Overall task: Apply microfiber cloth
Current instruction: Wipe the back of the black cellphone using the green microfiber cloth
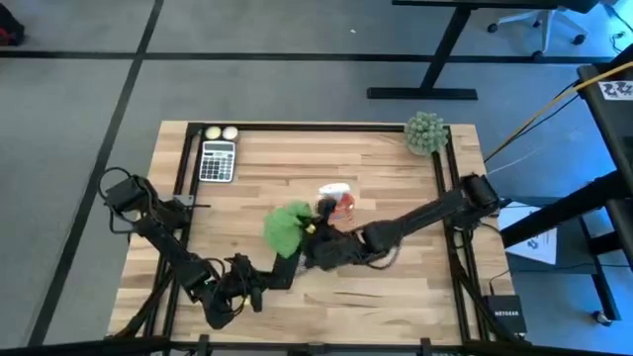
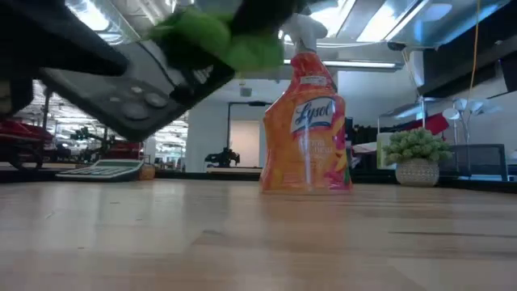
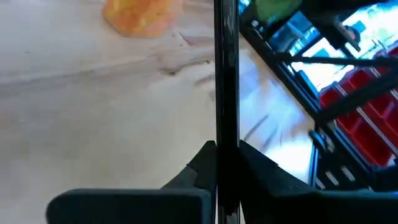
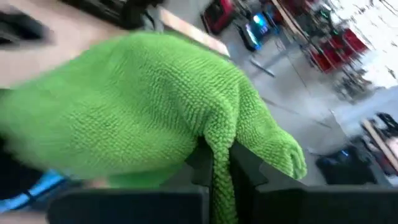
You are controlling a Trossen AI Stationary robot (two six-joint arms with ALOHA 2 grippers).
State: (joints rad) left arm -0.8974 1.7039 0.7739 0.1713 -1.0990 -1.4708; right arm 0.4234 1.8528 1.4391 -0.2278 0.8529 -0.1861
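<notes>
Right gripper (image 1: 309, 240) sits mid-table, just left of the orange Lysol spray bottle (image 1: 339, 203), fingers pinched on the microfiber cloth (image 1: 286, 226). Cloth is bunched, bright green, bulging out to the left and far side of the gripper in the high view; no clear long axis, since it is a rounded wad. In the right wrist view a fold of the cloth (image 4: 143, 106) hangs down between the two dark fingers (image 4: 245, 168), bulk spreading ahead of them. Low view shows cloth (image 2: 218, 36) lifted off the wooden table (image 1: 396, 287), resting on a tilted black phone (image 2: 129, 85).

Left gripper (image 1: 265, 280) is in the near half of the table, left of centre, clamped on the phone's thin edge (image 3: 226, 93), which runs straight away from its fingers (image 3: 261, 168).
</notes>
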